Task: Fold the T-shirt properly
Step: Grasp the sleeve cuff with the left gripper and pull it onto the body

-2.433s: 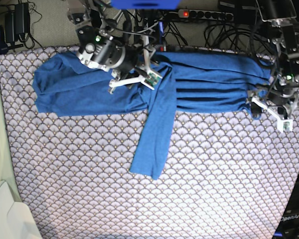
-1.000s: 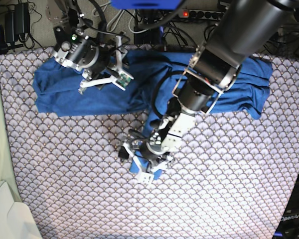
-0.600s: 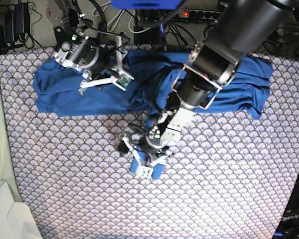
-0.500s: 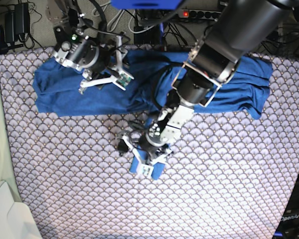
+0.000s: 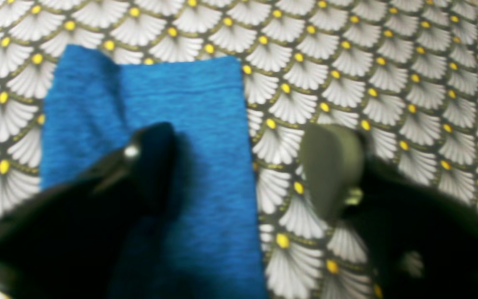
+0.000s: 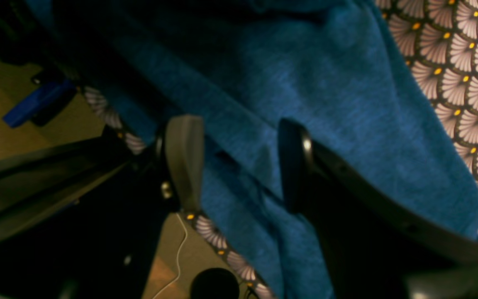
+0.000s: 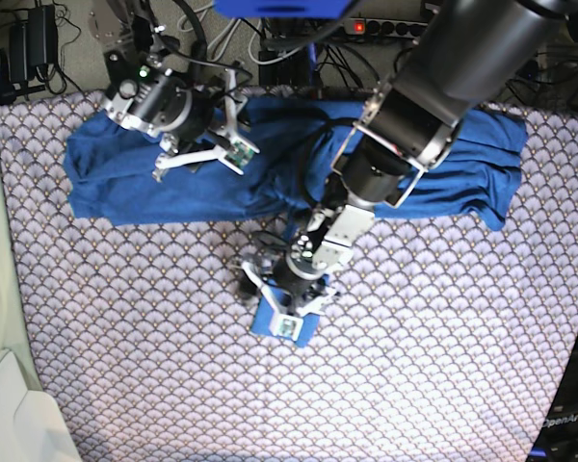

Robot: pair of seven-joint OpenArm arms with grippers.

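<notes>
Nearest you, the sleeve end (image 7: pixel 287 322) of the shirt (image 7: pixel 164 183) lies flat on the scalloped cloth (image 7: pixel 433 337), its cuff edge pointing toward you and its length running back up to the body of the shirt. Your left tool (image 5: pixel 239 166) is over that cuff with its jaws spread wide: one finger (image 5: pixel 147 162) above the blue knit, the other (image 5: pixel 330 166) above bare cloth beside the sleeve's edge. It is released, gripping nothing.

The left arm (image 7: pixel 414 106) slants down from the far right to reach it, crossing over the shirt. The shirt's long axis runs left to right along the far part of the desk, bunched in folds, with the sleeve branching off near the middle.

Your right tool (image 6: pixel 239 166) is over the shirt's left part at the far edge, jaws apart, with blue fabric showing between them. Past the desk's far edge you see cables and a power strip (image 7: pixel 395 27).
</notes>
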